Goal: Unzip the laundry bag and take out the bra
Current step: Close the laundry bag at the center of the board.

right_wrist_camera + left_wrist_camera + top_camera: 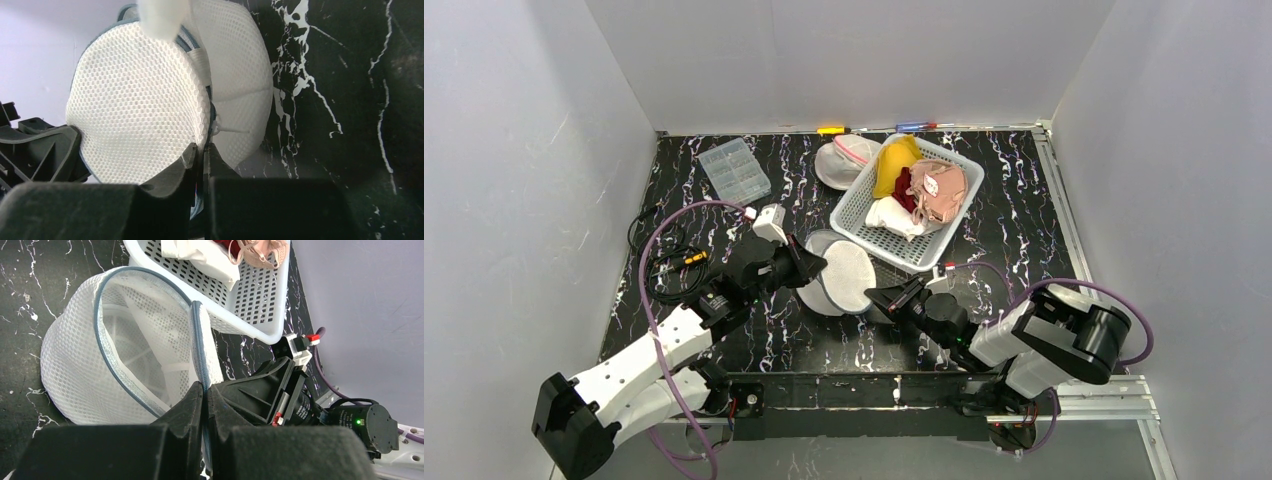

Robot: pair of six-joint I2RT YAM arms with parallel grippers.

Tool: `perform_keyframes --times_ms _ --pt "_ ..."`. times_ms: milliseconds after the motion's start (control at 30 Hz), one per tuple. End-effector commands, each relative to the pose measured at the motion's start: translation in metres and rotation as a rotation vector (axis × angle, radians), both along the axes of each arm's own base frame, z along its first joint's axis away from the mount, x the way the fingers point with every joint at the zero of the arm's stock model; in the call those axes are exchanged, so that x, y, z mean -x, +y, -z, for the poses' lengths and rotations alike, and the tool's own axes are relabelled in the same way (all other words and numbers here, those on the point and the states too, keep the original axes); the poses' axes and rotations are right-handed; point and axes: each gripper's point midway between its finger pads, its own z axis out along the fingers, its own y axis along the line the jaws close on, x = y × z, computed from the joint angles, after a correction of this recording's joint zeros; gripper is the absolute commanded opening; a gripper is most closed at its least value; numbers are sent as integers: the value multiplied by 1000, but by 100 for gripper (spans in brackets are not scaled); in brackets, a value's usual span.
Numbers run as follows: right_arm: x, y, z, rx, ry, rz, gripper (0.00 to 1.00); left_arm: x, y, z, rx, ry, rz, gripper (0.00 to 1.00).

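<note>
Both sides: laundry bag (65,370) rim clamped in left tool (204,388), right tool (202,150).

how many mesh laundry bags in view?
2. Blue-trimmed bag mid-table, in front of the basket; pink-trimmed bag at the basket's far-left side. More may hide under the clothes.

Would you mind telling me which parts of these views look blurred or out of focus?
Top external: sharp and evenly lit throughout. Left wrist: the left tool in the foreground is soft, the laundry bag crisp. Right wrist: a pale blur at the top edge is unidentifiable; the bag is sharp.
</note>
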Motion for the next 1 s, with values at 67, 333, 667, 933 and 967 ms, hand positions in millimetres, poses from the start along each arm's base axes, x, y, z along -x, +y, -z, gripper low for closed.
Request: perform_keyframes --times_ms 67,333,667,933,967 --pt "2 14 -22 -18 -81 -61 1 3 13 4 -38 8 -31 0" --pt "18 -9 -15 199 -149 -134 1 16 39 11 -172 25 -41 34" --pt "44 -28 -16 348 -277 -325 1 8 46 17 -330 28 -17 56" --pt "61 -31 -23 376 -351 -439 1 -11 23 24 -407 41 80 53" --pt "61 -32 -25 379 -360 -443 1 -12 20 27 -416 52 96 51"
